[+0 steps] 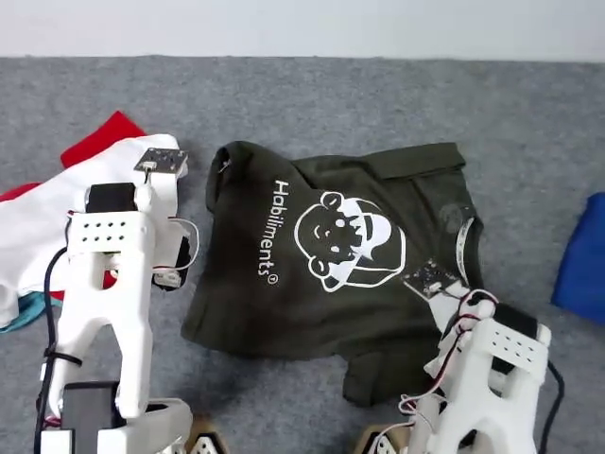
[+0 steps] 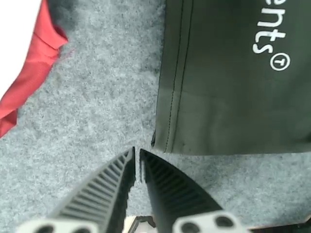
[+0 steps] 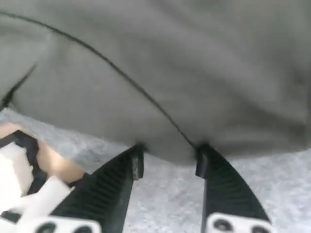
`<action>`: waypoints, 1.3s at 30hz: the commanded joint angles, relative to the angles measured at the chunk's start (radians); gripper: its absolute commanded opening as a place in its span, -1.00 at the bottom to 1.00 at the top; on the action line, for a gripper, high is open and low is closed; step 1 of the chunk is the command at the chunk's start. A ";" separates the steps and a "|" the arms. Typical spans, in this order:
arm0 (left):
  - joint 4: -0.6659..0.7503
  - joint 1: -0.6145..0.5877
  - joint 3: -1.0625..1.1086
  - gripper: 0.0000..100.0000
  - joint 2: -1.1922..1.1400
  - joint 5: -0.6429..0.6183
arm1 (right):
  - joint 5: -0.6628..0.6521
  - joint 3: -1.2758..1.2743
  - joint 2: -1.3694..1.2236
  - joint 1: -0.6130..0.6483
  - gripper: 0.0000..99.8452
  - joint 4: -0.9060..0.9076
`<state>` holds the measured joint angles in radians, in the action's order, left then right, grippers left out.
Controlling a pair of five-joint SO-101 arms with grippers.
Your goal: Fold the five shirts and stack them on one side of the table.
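A dark green shirt (image 1: 331, 255) with a white print lies spread out in the middle of the grey table. My left gripper (image 2: 137, 151) is shut on nothing. It hovers over bare carpet just off the corner of the green shirt's hem (image 2: 233, 87). The left arm (image 1: 113, 246) stands at the shirt's left side. My right gripper (image 3: 170, 150) is open, its fingertips (image 3: 137, 158) at the edge of the green fabric (image 3: 170, 73). The right arm (image 1: 492, 359) is at the shirt's near right corner.
A white shirt (image 1: 38, 227) lies over a red shirt (image 1: 99, 137) at the left edge, with a teal piece (image 1: 24, 317) under them. The red shirt (image 2: 34, 63) is close to my left gripper. A blue shirt (image 1: 581, 255) lies at the right edge. Bare carpet (image 1: 378, 95) runs along the back.
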<state>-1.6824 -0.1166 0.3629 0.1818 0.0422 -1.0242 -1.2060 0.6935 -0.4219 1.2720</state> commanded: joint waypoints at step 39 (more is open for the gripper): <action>0.304 0.245 0.444 -0.73 0.003 -0.006 | 0.057 0.310 -0.004 0.001 -0.98 -0.044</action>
<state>-1.4216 0.1335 0.7741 0.1818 0.0422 -0.9751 -0.9482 0.6935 -0.4219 1.2198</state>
